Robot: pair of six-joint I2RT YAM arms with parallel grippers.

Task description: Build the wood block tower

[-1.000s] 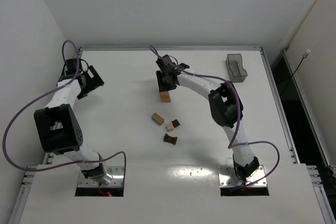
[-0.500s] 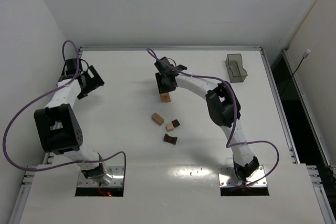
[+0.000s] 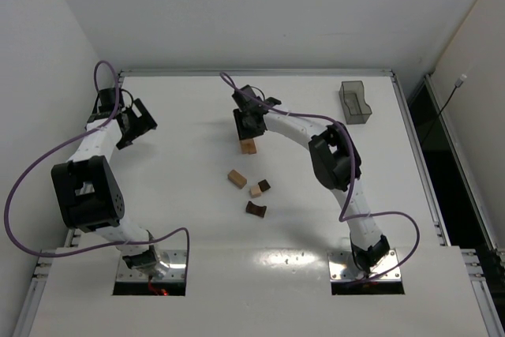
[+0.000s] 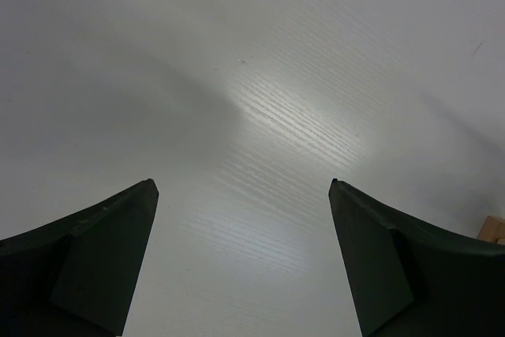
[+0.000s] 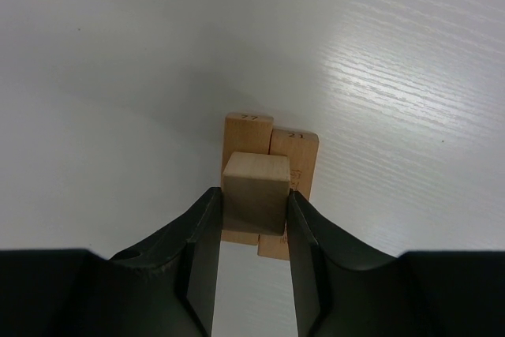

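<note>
robot lab: bare white table (image 3: 181, 195), bolted arms (image 3: 88, 147).

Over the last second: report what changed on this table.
The right arm swung its elbow slightly left and the right gripper stayed over the same spot, still shut on the light cube over the two tan bars. Nothing was taken or released. The left gripper stayed open and parked; the loose blocks and grey bin did not move.

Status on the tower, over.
Left gripper open, empty. Right gripper shut on light cube, on or just above two tan bars. Loose blocks lie apart, nothing blocking.
</note>
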